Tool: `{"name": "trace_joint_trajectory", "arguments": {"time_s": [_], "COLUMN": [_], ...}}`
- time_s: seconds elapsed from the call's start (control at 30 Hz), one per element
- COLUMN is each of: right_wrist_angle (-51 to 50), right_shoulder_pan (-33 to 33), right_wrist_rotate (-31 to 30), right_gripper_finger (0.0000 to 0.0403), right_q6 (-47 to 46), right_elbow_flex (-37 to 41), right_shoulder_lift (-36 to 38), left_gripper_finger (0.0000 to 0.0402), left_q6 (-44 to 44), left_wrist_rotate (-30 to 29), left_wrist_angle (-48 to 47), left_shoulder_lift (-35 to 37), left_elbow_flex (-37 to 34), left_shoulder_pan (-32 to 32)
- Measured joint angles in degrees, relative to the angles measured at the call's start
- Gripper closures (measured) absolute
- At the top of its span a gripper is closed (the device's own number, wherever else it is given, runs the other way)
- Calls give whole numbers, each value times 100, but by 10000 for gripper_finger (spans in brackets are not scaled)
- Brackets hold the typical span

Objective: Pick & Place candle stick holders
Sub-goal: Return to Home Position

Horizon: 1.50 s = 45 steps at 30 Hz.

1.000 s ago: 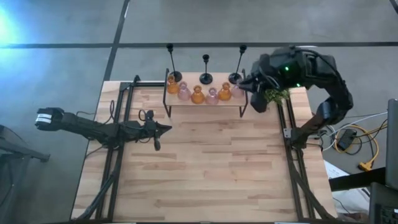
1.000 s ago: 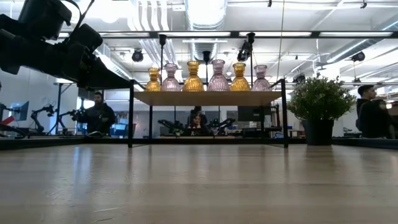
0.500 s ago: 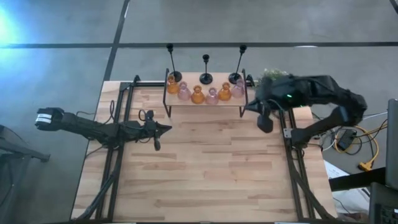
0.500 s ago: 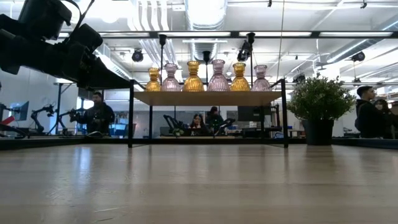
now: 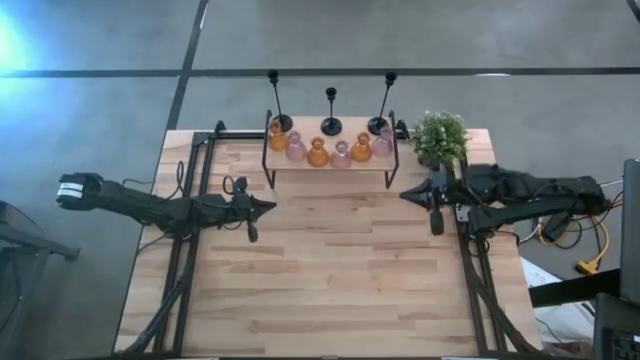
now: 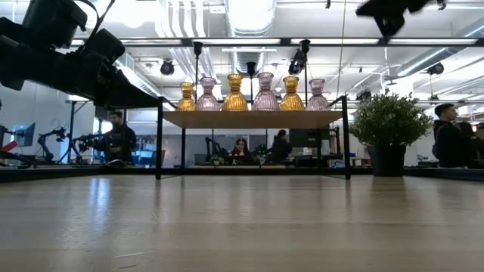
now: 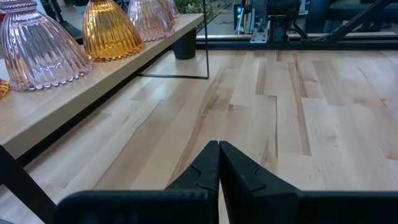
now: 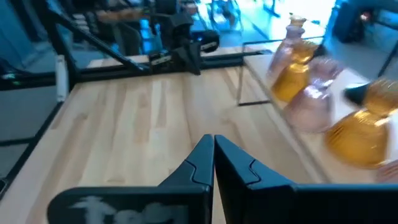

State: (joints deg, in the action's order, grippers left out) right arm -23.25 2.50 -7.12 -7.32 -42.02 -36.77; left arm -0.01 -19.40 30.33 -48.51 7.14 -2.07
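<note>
Six small glass holders, amber (image 5: 318, 153) and pink (image 5: 341, 154), stand on their bases in a row on the wooden shelf (image 5: 330, 170) at the table's far side. They also show in the low view (image 6: 235, 94). Three black thin-stemmed holders (image 5: 331, 126) stand on round bases behind them. My left gripper (image 5: 268, 205) is shut and empty, over the table near the shelf's left leg; its wrist view (image 7: 219, 149) shows the fingers together. My right gripper (image 5: 405, 193) is shut and empty, just off the shelf's right near corner; its fingers meet in its wrist view (image 8: 213, 143).
A small bushy green plant in a dark pot (image 5: 438, 137) stands right of the shelf at the far right. Dark frame rails (image 5: 190, 230) run along the table's left and right sides. Bare wooden table (image 5: 330, 270) lies in front of the shelf. People show in the room behind (image 6: 117, 136).
My right arm has drawn back from the shelf's right end and the plant toward the table's near edge, and now reaches in from the right side, still above shelf height. The plant, covered by the arm before, now shows. The holders have stayed in place.
</note>
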Motion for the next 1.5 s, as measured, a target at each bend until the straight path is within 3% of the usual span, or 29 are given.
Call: {"name": "trace_joint_trajectory", "arguments": {"time_s": [0.27, 0.53, 0.63, 0.8, 1.5], "right_wrist_angle": [2195, 2856, 2387, 2421, 2399], "right_shoulder_pan": [1, 1, -4, -14, -13], "right_wrist_rotate": [445, 584, 569, 565, 562], "right_gripper_finger": [395, 395, 394, 394, 394], "right_q6": [344, 342, 518, 1090, 1225], "right_elbow_flex": [2648, 4154, 4151, 4147, 4151], "right_shoulder_lift": [1351, 2906, 3271, 3682, 3207], "left_gripper_finger": [390, 390, 390, 390, 390], "left_q6": [2, 1, 2, 1, 2], "left_wrist_rotate": [1, 1, 2, 0, 0], "left_wrist_angle": [1, 0, 2, 1, -2], "left_shoulder_lift": [-1, 0, 0, -2, -1], "left_elbow_flex": [0, 0, 0, 0, 0], "left_shoulder_pan": [0, -1, 0, -1, -2]}}
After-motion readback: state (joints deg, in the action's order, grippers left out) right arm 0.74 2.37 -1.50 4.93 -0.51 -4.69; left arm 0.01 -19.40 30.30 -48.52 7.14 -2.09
